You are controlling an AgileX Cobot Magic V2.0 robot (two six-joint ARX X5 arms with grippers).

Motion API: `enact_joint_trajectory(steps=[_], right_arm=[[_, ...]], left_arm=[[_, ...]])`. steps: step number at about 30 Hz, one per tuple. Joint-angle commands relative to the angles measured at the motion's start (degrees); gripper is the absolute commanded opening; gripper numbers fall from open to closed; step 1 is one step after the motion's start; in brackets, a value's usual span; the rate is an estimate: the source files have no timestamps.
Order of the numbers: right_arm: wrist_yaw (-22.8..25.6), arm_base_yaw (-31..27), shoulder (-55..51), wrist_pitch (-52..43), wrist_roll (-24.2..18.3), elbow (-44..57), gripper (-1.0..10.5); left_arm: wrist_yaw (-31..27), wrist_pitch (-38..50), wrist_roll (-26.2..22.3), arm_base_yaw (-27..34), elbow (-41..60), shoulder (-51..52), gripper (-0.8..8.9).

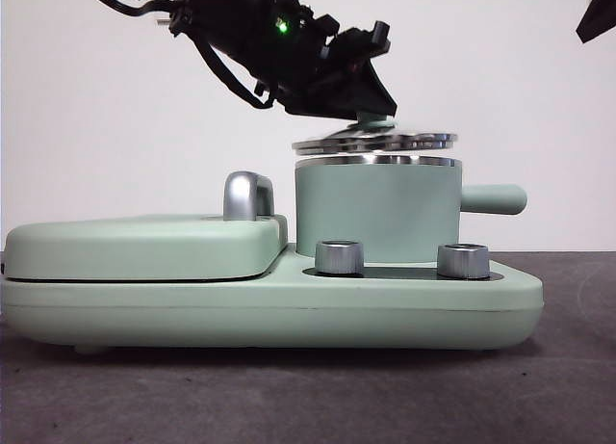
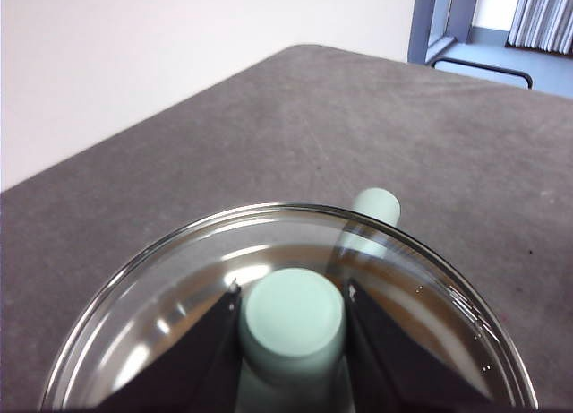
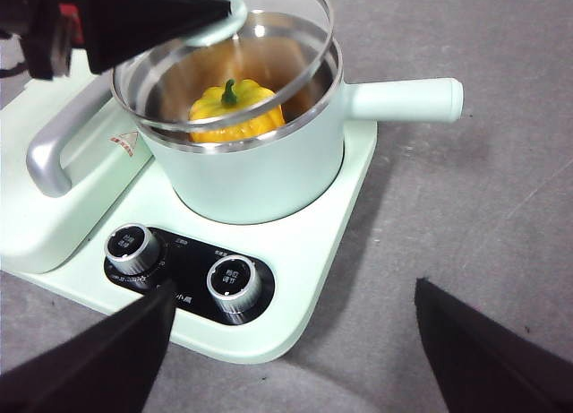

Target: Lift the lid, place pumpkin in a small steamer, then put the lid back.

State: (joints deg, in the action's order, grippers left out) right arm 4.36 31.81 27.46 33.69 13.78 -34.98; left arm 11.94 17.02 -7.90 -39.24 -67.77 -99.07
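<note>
The left gripper [image 2: 292, 316] clamps the knob of the one lid [image 1: 375, 142], held tilted just above the single small steamer [image 1: 377, 211]. One pumpkin [image 3: 236, 114] sits inside. The right gripper [image 3: 295, 341] waits apart, jaws spread. Two silver knobs [image 1: 339, 257] front the base [image 1: 269, 304].

You see the glass lid [image 1: 375, 142] tilted just above the mint-green steamer [image 1: 377, 211], its knob [image 2: 295, 312] pinched by the left gripper [image 2: 294, 296]. The yellow pumpkin [image 3: 236, 113] sits upright inside.
</note>
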Motion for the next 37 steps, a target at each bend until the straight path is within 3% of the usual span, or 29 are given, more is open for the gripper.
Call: enact_joint_trajectory(steps=[1,23,37], right_arm=[[0.2,0.4,0.1,-0.6,0.3,-0.1,4.1],[0.4,0.4,0.2,-0.6,0.1,-0.1,4.1],[0.7,0.4,0.2,-0.6,-0.3,-0.1,4.1]], left_arm=[[0.2,2.2,-0.7,-0.5,-2.3,-0.5,0.1],[0.7,2.0,-0.8,-0.5,-2.3,-2.6,0.1],[0.7,-4.0,2.8,-0.3,-3.6,-2.6,0.1]])
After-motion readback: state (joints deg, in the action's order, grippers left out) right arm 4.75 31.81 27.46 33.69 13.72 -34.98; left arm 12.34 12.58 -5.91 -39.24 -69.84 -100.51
